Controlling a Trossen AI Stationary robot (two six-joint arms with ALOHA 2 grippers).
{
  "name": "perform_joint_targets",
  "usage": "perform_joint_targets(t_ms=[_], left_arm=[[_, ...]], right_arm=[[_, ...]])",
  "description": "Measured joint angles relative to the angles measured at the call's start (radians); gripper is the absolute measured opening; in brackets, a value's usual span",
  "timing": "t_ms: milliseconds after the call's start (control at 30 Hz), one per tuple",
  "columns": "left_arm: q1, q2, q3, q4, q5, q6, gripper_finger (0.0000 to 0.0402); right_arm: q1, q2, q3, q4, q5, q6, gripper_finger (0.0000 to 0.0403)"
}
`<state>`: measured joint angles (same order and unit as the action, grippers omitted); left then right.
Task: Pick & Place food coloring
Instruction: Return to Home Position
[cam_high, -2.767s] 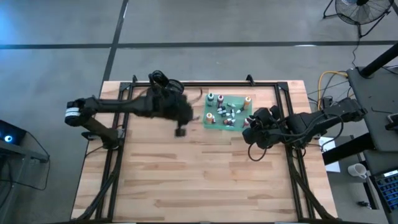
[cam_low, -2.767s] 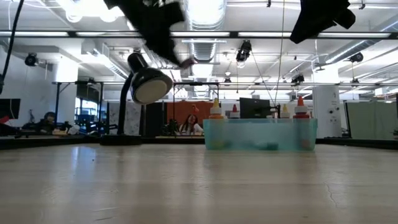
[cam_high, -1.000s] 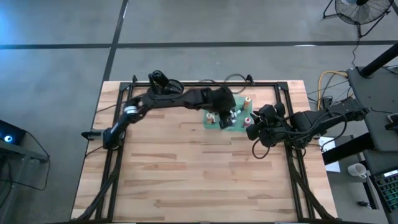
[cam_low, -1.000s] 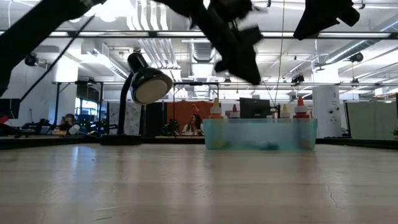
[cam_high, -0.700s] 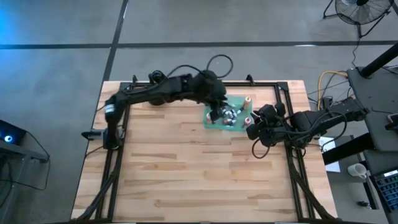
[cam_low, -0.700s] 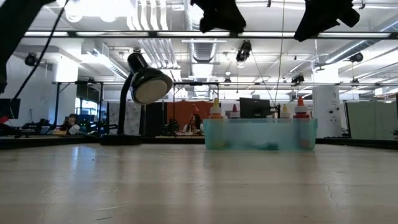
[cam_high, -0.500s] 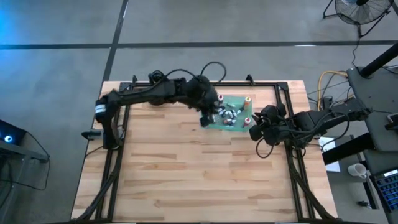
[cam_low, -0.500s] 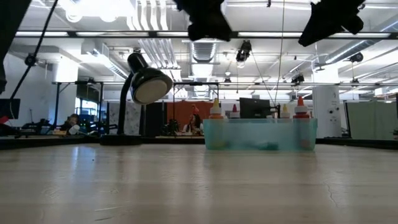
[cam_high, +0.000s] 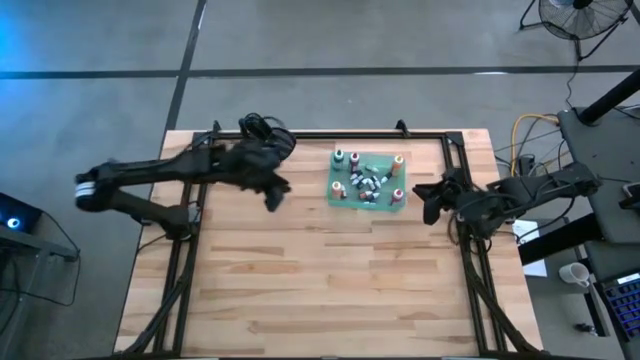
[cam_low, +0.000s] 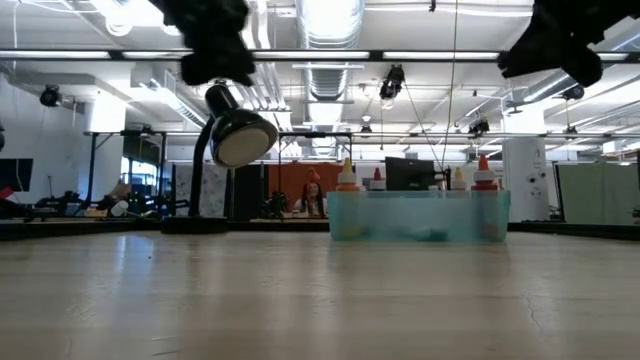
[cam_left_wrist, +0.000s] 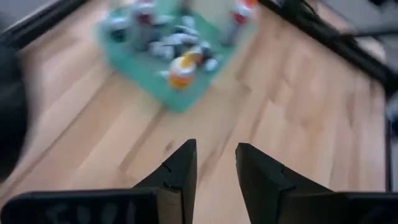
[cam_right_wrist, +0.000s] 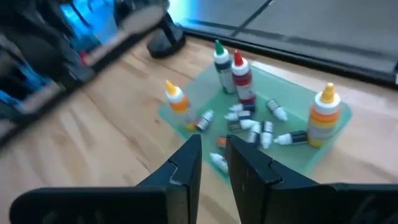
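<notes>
The bench (cam_high: 300, 280) carried no loose bottle on its bare boards in the high view. The left arm, which a second earlier had reached over the green bin (cam_high: 336, 198), had swung back, so that the left gripper (cam_high: 272, 195) hung above the boards well to the left of the bin. The right arm had also drawn back, and the right gripper (cam_high: 432, 200) stood clear of the bin's right side, near the bench frame. The bin had stayed at the far middle of the bench. The food coloring (cam_high: 367, 182) was inside it, with several bottles upright near the edges and the smaller ones lying in a heap at the middle. In the left wrist view, the left fingers (cam_left_wrist: 180, 163) were parted by a modest gap and held nothing. In the right wrist view, the right fingers (cam_right_wrist: 186, 160) stood a narrow slit apart, likewise empty. We judged from this that placing was finished and that both arms were retiring to their rest positions.
</notes>
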<state>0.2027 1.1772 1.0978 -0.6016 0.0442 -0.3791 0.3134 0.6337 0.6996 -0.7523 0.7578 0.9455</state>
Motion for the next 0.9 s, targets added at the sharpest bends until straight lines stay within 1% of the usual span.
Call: perform_joint_targets(t_ms=[67, 133, 167, 233, 333, 433, 533, 600, 700, 767, 833, 900], left_arm=[[-0.005, -0.092, -0.072, 0.013, -0.066, -0.087, 0.0085], [-0.014, -0.185, -0.147, 0.067, -0.092, -0.113, 0.0085], [-0.018, -0.227, -0.186, 0.117, -0.091, -0.114, 0.0085], [-0.018, -0.307, -0.267, 0.247, -0.055, -0.114, 0.0085], [-0.010, -0.414, -0.396, 0.442, 0.001, -0.116, 0.0085], [-0.008, -0.501, -0.519, 0.610, 0.018, -0.131, 0.0085], [-0.007, -0.569, -0.621, 0.729, 0.018, -0.146, 0.0085], [-0.005, -0.611, -0.670, 0.770, 0.019, -0.150, 0.0085], [0.003, -0.678, -0.728, 0.768, 0.017, -0.154, 0.0085], [0.012, -0.724, -0.763, 0.764, 0.016, -0.165, 0.0085], [0.019, -0.768, -0.791, 0.764, 0.016, -0.173, 0.0085], [0.021, -0.810, -0.819, 0.765, 0.011, -0.179, 0.0085]], right_arm=[[0.001, -0.028, 0.008, 0.001, -0.002, 0.063, 0.0068], [0.000, -0.045, 0.016, 0.008, -0.002, 0.078, 0.0068], [0.000, -0.054, 0.020, 0.019, -0.001, 0.047, 0.0068], [0.000, -0.067, 0.027, 0.064, -0.010, -0.082, 0.0068], [-0.001, -0.097, 0.027, 0.161, -0.078, -0.247, 0.0068], [0.000, -0.142, 0.005, 0.235, -0.132, -0.315, 0.0068], [0.000, -0.206, -0.044, 0.295, -0.139, -0.324, 0.0068], [0.000, -0.264, -0.093, 0.369, -0.159, -0.330, 0.0068], [0.000, -0.364, -0.186, 0.564, -0.265, -0.396, 0.0068], [0.001, -0.424, -0.255, 0.714, -0.319, -0.460, 0.0068], [0.000, -0.475, -0.317, 0.819, -0.322, -0.540, 0.0068], [0.000, -0.522, -0.368, 0.861, -0.308, -0.602, 0.0068]])
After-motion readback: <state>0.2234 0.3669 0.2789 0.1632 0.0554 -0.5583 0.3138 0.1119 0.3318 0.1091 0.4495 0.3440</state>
